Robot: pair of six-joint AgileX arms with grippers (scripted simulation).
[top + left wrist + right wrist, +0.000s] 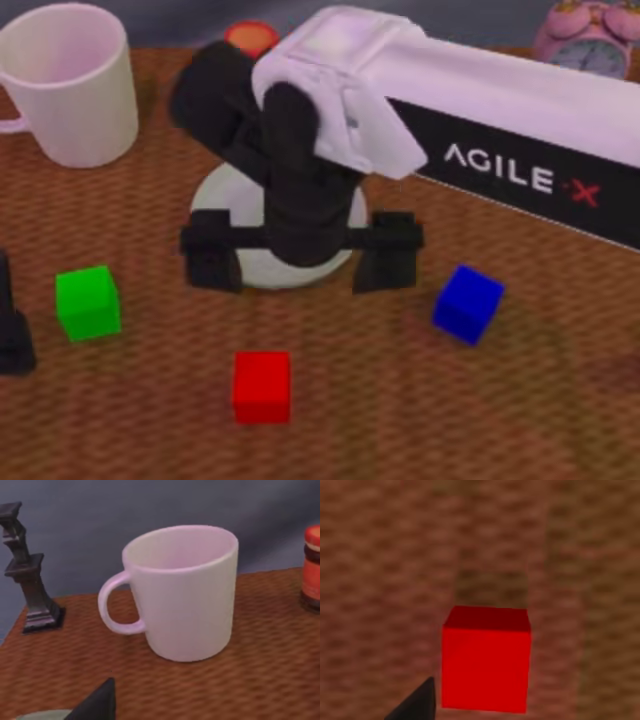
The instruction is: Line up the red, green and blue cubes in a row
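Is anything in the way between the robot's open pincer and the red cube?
Nothing visible. The right pincer hangs open above the table, over the pale plate, and only bare woven tabletop lies between it and the red cube. The green cube and blue cube sit off to either side.

Rendered tabletop test scene, home-like props. Woven brown table [400,420] against flat grey backdrop. White mug [70,80], pink alarm clock [590,35], red-capped jar [312,567], dark figurine [27,575]. White arm marked AGILE-X [520,175] overhead.
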